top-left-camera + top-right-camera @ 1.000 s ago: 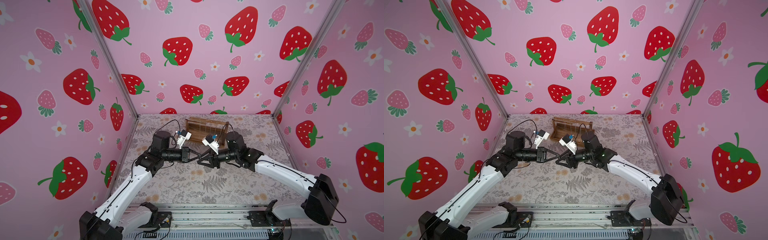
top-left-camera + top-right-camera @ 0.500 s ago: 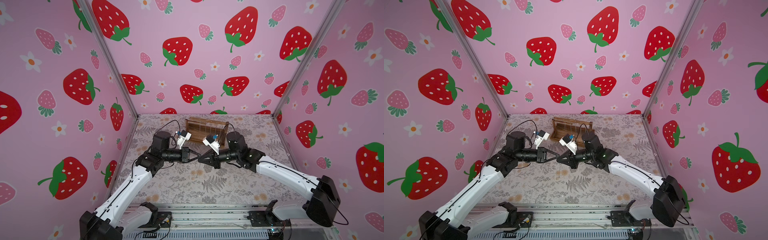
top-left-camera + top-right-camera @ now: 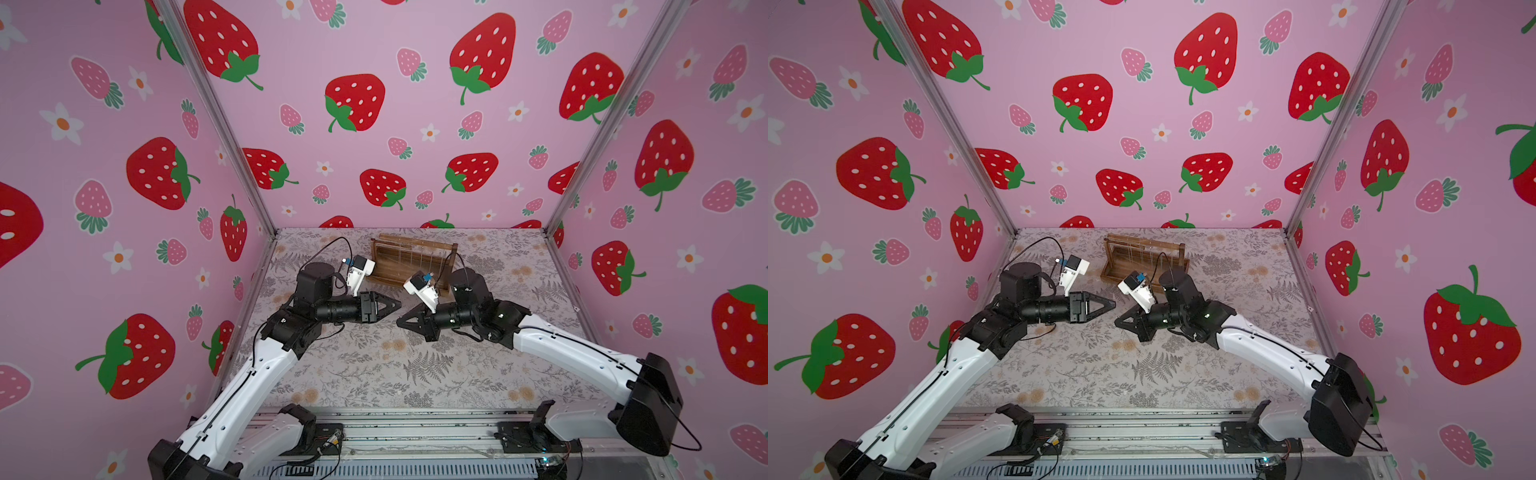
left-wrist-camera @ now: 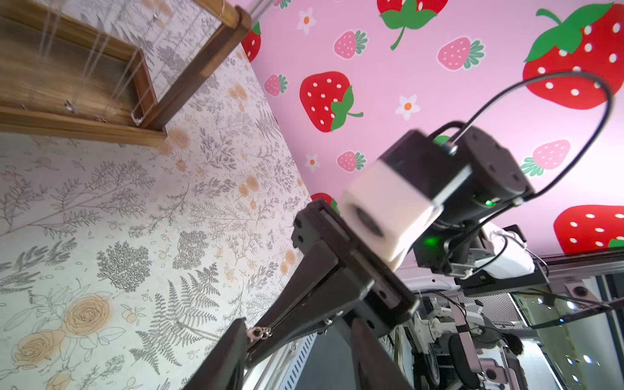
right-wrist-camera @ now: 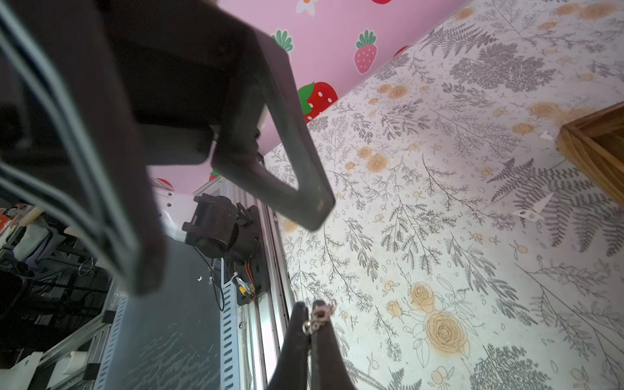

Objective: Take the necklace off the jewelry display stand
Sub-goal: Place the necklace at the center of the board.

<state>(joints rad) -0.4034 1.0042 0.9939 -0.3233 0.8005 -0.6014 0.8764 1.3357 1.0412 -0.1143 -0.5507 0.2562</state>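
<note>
The dark brown jewelry display stand [image 3: 411,262] [image 3: 1142,259] sits at the back of the table, with several thin chains hanging from its top bar [image 4: 216,44]. In front of it my two grippers are nearly tip to tip above the table. My right gripper [image 5: 309,305] [image 3: 401,322] is shut on the necklace [image 5: 319,315], a small silver bunch with a clasp at its tips; the rest of the chain is hidden. My left gripper [image 4: 299,326] [image 3: 395,305] is open, its fingers [image 4: 233,354] clear of the right gripper's tips and the necklace [image 4: 260,333].
The floral tablecloth [image 3: 374,374] covers the table. Pink strawberry walls close in the left, back and right sides. A metal rail with the arm bases [image 3: 415,436] runs along the front edge. One corner of the stand [image 5: 597,148] shows in the right wrist view.
My left gripper's jaws have opened. My right gripper's jaws have closed on the necklace. Both arms have stayed nearly where they were.
</note>
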